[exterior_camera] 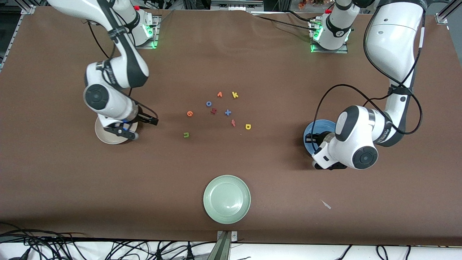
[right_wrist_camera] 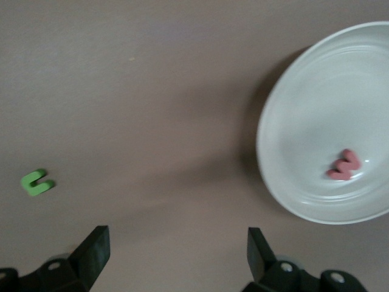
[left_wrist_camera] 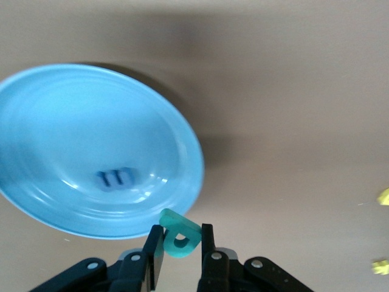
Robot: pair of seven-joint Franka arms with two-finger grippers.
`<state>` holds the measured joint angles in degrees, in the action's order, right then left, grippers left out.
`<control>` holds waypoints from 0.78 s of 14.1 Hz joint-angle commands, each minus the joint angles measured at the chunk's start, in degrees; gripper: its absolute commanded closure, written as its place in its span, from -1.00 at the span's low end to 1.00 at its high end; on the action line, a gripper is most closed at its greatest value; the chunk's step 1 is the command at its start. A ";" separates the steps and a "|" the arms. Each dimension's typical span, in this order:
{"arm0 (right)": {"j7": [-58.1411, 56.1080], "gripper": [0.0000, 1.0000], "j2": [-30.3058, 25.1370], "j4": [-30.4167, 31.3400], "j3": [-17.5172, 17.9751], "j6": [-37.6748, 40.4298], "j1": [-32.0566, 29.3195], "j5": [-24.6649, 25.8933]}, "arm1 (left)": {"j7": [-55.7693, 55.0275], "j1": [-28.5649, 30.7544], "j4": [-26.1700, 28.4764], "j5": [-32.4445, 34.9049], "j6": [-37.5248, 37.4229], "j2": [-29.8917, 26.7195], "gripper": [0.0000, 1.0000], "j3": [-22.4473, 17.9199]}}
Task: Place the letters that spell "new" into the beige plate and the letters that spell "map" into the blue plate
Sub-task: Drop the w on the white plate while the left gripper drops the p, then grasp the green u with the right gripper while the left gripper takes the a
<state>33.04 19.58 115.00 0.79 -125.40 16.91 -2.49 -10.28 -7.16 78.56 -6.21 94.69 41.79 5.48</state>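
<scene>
Inventory: left gripper, jaws clamped on teal p, hangs at blue plate rim beside dark blue m; early release would likely drop it onto the table. Right gripper, jaws apart, over beige plate edge; salmon-red w inside, green n loose.

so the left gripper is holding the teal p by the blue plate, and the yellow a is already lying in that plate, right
Not quite. The left gripper does hold the teal p by the blue plate, but the letter lying in that plate is the dark blue m, as the left wrist view shows. The yellow a still lies on the table in the front view.
</scene>
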 commanded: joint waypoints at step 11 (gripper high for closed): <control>-4.99 -1.00 16.18 -13.30 2.63 -9.95 7.44 -0.50 | 18.89 8.56 2.47 1.20 4.80 2.86 0.92 0.32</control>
<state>31.19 33.18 104.51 3.10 -134.58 24.52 -2.48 6.85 0.51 80.75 -5.75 98.93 44.80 5.32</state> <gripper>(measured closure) 0.000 0.714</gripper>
